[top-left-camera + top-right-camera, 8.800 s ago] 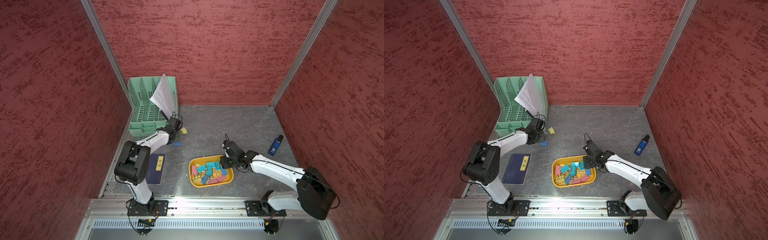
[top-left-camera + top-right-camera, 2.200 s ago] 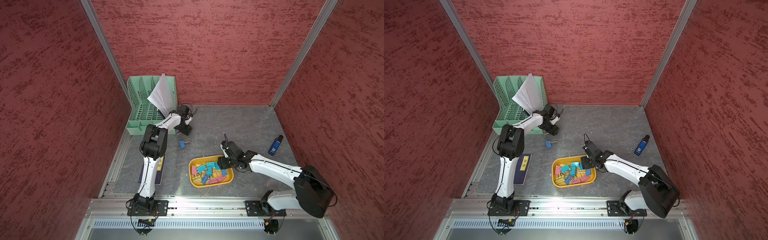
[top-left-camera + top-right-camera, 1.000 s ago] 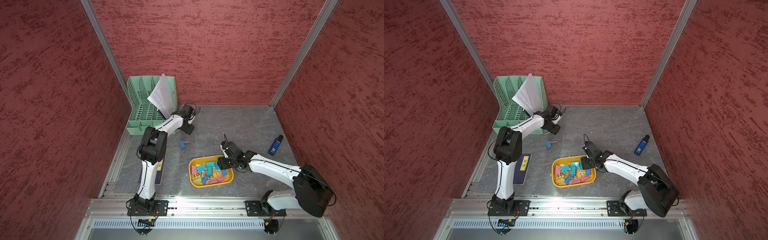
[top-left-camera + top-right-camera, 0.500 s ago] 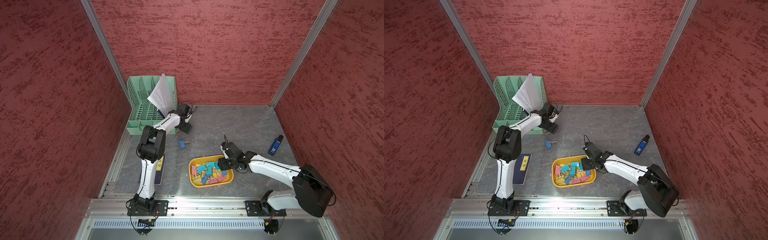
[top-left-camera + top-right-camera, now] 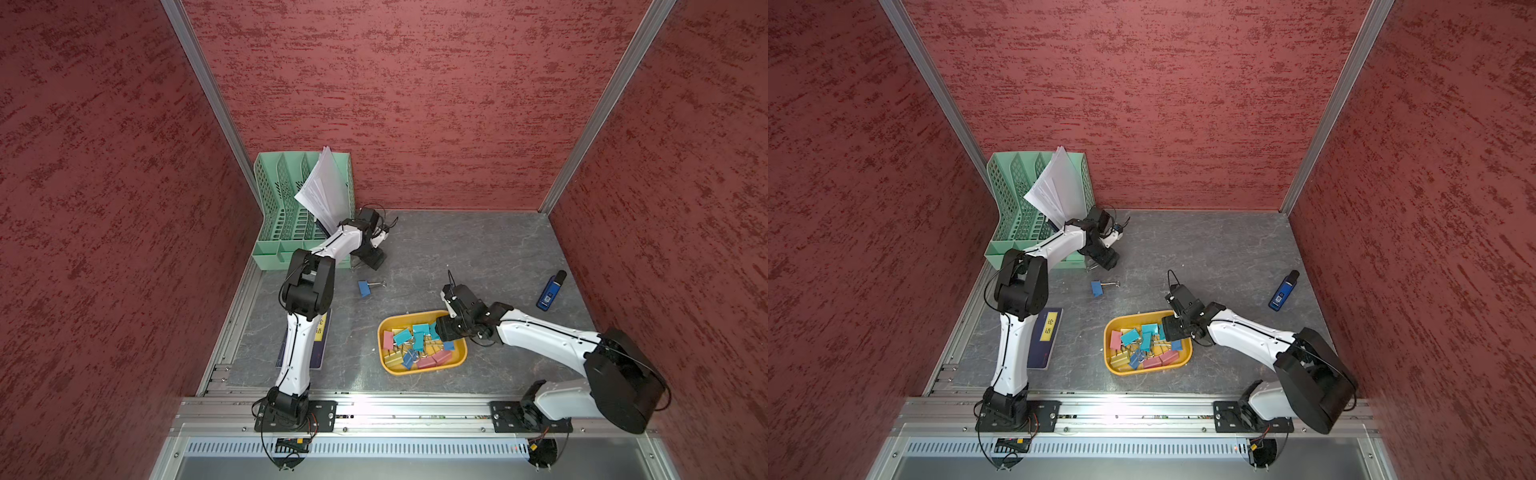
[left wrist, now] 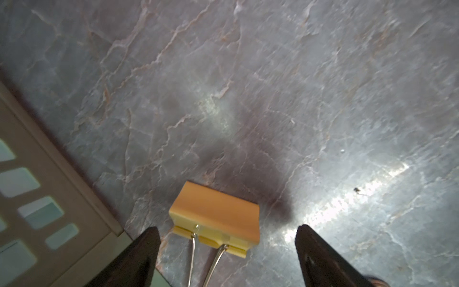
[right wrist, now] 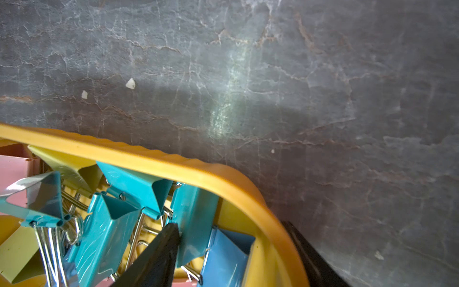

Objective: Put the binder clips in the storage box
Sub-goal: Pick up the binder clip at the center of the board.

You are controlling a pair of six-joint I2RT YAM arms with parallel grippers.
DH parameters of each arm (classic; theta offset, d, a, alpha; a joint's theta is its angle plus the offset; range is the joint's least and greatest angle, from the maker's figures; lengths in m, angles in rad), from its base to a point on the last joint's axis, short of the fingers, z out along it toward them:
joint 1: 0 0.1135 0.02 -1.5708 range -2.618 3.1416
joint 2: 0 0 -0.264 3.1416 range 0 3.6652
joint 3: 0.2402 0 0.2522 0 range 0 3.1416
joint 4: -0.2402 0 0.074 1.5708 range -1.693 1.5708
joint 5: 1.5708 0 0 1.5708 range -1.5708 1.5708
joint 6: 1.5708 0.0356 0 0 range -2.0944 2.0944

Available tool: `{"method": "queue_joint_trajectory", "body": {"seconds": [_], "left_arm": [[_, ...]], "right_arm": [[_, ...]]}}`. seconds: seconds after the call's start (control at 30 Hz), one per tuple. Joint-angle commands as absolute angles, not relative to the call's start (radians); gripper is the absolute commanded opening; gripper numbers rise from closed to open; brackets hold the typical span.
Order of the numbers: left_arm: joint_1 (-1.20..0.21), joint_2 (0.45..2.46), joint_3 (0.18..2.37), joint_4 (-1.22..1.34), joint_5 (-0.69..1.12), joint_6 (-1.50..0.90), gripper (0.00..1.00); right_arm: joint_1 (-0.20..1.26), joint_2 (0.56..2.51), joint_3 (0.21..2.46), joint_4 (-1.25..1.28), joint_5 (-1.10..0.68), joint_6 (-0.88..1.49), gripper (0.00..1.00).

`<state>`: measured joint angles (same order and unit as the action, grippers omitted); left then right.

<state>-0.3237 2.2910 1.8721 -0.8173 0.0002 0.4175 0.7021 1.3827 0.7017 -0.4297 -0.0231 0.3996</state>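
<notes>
One storage box [image 5: 419, 371], middle of table, toward front. Binder clips [image 5: 402, 336] piled inside, about a dozen; heap too mixed for exact count. One blue clip [image 5: 364, 288] loose on table. One yellow clip [image 6: 216, 213] lies inside wide-open left gripper [image 6: 227, 227], untouched. Right gripper [image 7: 231, 223] spread apart, straddling box rim. Grey stone table [image 5: 457, 249], three red walls [image 5: 415, 104].

The shallow plastic storage box [image 5: 415, 371] is yellow-orange; the wedge-shaped binder clips [image 5: 417, 332] are teal, pink, blue and yellow, with silver wire handles. The stone-look tabletop [image 5: 478, 249] is grey with pale veins. The perforated file organizer [image 5: 274, 195] is mint green.
</notes>
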Motion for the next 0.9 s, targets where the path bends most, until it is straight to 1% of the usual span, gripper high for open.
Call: {"method": "queue_joint_trajectory", "body": {"seconds": [0.0,0.3,0.47,0.73,0.87], "left_arm": [[-0.303,2.329,1.908,-0.843,0.016,0.453,0.90],[-0.279,2.363,1.946,-0.868,0.021,0.474,0.89],[-0.267,2.370,1.941,-0.871,0.027,0.476,0.87],[-0.270,2.365,1.925,-0.857,0.029,0.466,0.80],[-0.278,2.359,1.921,-0.850,0.023,0.455,0.75]], "right_arm": [[0.692,1.393,0.718,-0.416,-0.035,0.388,0.68],[0.692,1.399,0.723,-0.423,-0.031,0.386,0.68],[0.692,1.398,0.724,-0.425,-0.031,0.387,0.68],[0.692,1.404,0.721,-0.419,-0.029,0.388,0.68],[0.692,1.404,0.721,-0.421,-0.028,0.387,0.68]]}}
